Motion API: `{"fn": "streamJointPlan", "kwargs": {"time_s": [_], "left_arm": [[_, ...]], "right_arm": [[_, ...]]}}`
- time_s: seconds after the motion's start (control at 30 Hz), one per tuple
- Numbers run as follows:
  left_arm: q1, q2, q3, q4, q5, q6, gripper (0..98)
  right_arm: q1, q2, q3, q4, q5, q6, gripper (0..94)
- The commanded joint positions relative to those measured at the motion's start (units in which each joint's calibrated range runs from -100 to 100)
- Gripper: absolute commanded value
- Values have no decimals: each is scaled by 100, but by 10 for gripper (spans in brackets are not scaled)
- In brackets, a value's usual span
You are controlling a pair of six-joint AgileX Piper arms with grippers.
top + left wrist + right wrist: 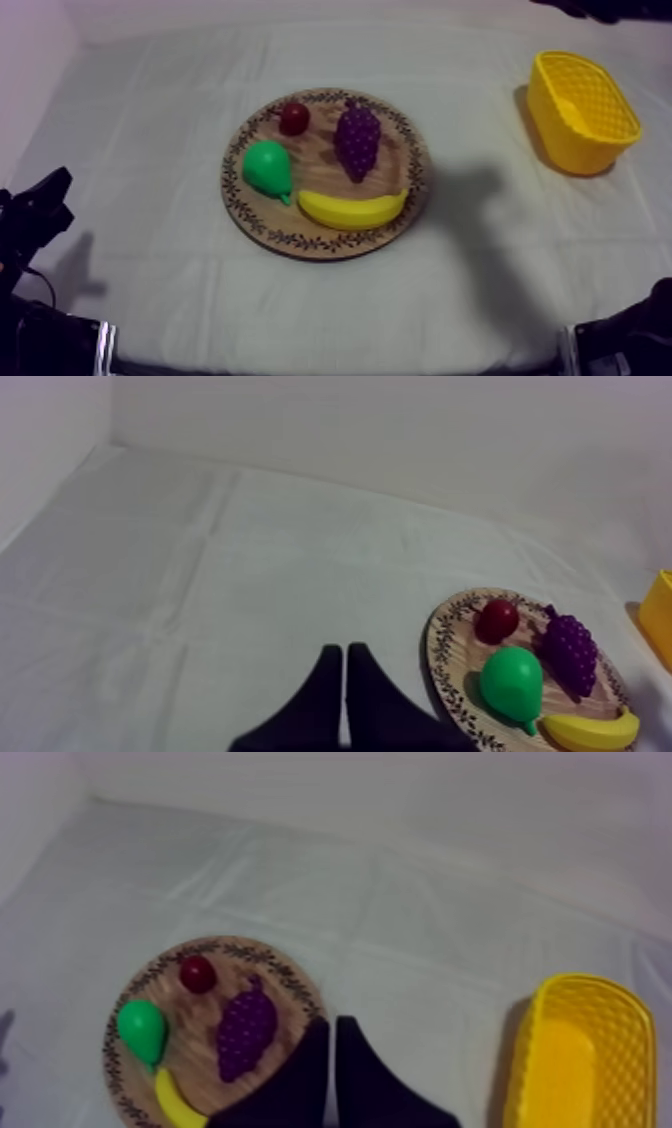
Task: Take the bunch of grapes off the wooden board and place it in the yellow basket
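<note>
A purple bunch of grapes [357, 140] lies on the round wooden board [300, 240] at mid-table, toward its far right part. The yellow basket [580, 110] stands at the far right with nothing in it. My left gripper [60, 182] sits low at the left edge; in its wrist view its fingers lie together as a narrow wedge [345, 648], shut on nothing, left of the board [437, 651]. My right gripper [333, 1020] is shut too and hangs high between the grapes [245, 1027] and the basket [580, 1052].
On the board also lie a small red fruit [294, 118], a green pear [267, 170] and a banana [352, 209] at the near rim. A black part of my right arm [598, 8] shows at the upper right edge, beyond the basket.
</note>
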Motion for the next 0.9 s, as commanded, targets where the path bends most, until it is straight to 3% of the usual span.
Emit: {"fn": "streamJointPlan", "kwargs": {"time_s": [0.0, 0.33, 0.87], "left_arm": [[-2, 0, -2, 1, 0, 1, 1], [-2, 0, -2, 1, 0, 1, 1], [-2, 0, -2, 1, 0, 1, 1]], "right_arm": [[-158, 547, -876, -9, 333, -58, 2], [-607, 2121, -2551, 218, 1361, -558, 2], [-879, 4477, -5038, 222, 3306, -921, 2]]}}
